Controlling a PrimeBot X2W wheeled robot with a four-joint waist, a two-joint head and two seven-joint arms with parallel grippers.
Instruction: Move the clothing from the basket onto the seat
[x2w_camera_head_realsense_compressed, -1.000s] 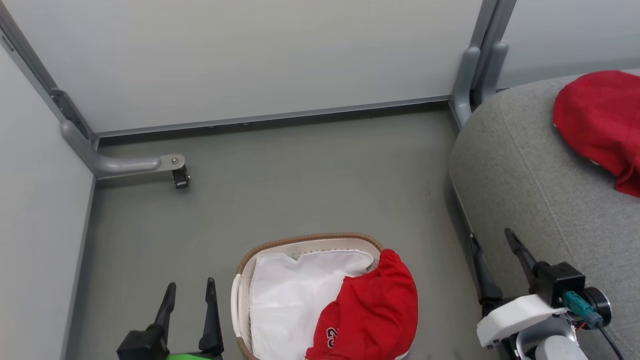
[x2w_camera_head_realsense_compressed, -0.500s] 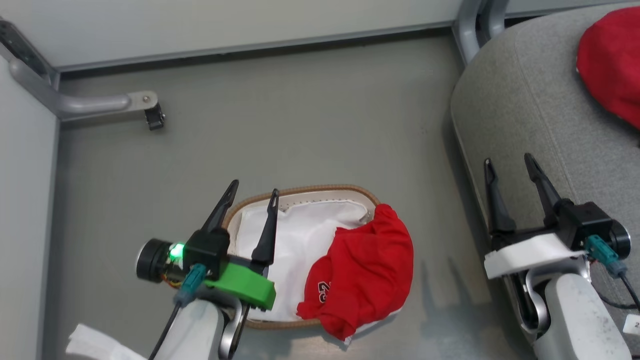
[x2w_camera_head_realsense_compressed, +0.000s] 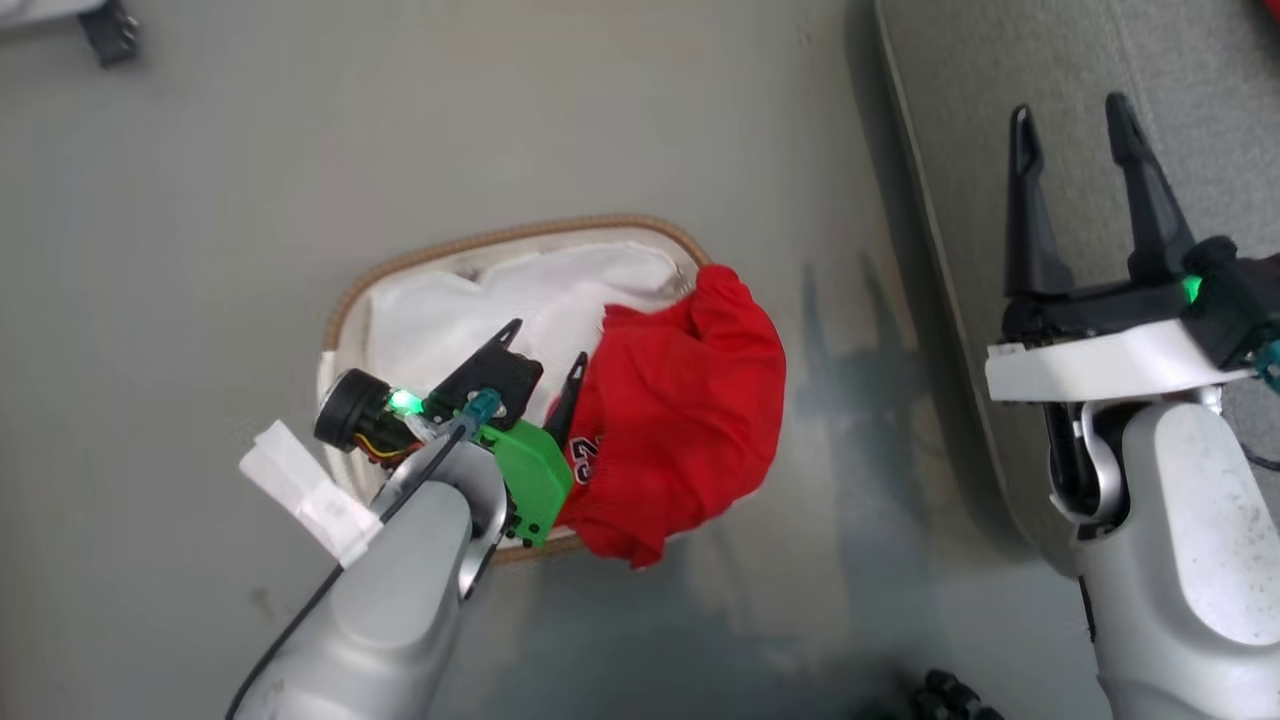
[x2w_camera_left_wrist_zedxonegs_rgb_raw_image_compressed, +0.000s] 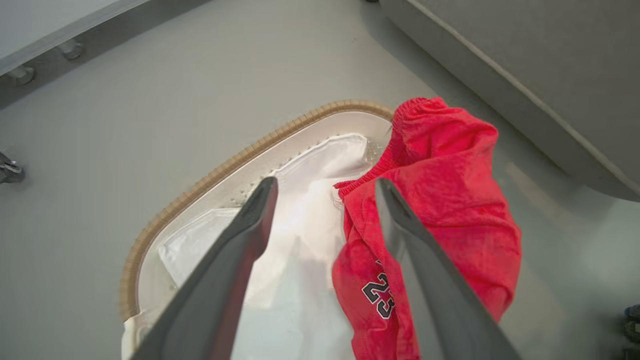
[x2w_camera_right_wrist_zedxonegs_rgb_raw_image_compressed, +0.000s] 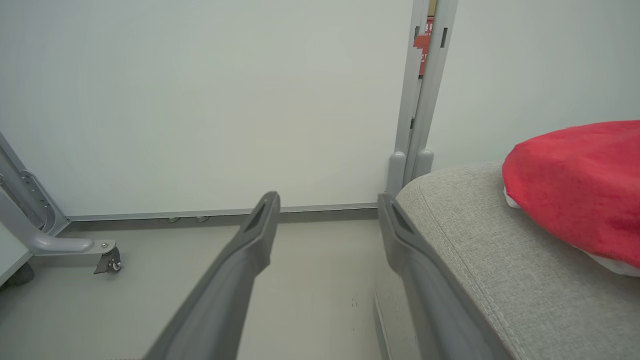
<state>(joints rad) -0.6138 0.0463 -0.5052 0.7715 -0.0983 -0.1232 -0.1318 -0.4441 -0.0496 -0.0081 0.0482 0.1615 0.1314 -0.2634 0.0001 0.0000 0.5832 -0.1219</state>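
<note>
A bright red garment (x2w_camera_head_realsense_compressed: 680, 410) with a small number print hangs over the right rim of the cream basket (x2w_camera_head_realsense_compressed: 480, 243), partly inside it and partly spilling outside. A white liner (x2w_camera_head_realsense_compressed: 450, 310) fills the basket's left part. My left gripper (x2w_camera_head_realsense_compressed: 548, 341) hovers open over the basket. In the left wrist view its right finger stands over the red garment (x2w_camera_left_wrist_zedxonegs_rgb_raw_image_compressed: 450, 200) and its left finger over the liner (x2w_camera_left_wrist_zedxonegs_rgb_raw_image_compressed: 310, 210). My right gripper (x2w_camera_head_realsense_compressed: 1068, 105) is open and holds nothing above the edge of the grey seat (x2w_camera_head_realsense_compressed: 960, 100). Another red garment (x2w_camera_right_wrist_zedxonegs_rgb_raw_image_compressed: 575, 185) lies on the seat (x2w_camera_right_wrist_zedxonegs_rgb_raw_image_compressed: 475, 240).
The basket stands on grey floor (x2w_camera_head_realsense_compressed: 200, 250) just left of the seat's side. Pale partition walls (x2w_camera_right_wrist_zedxonegs_rgb_raw_image_compressed: 200, 100) with a grey post (x2w_camera_right_wrist_zedxonegs_rgb_raw_image_compressed: 420, 100) and a caster foot (x2w_camera_right_wrist_zedxonegs_rgb_raw_image_compressed: 107, 260) close the far side. A small dark object (x2w_camera_head_realsense_compressed: 950, 695) sits at the bottom edge.
The head camera has tilted down, so the whole scene has shifted up. My left arm has reached forward over the basket to the red garment's edge. My right gripper stays open beside the seat.
</note>
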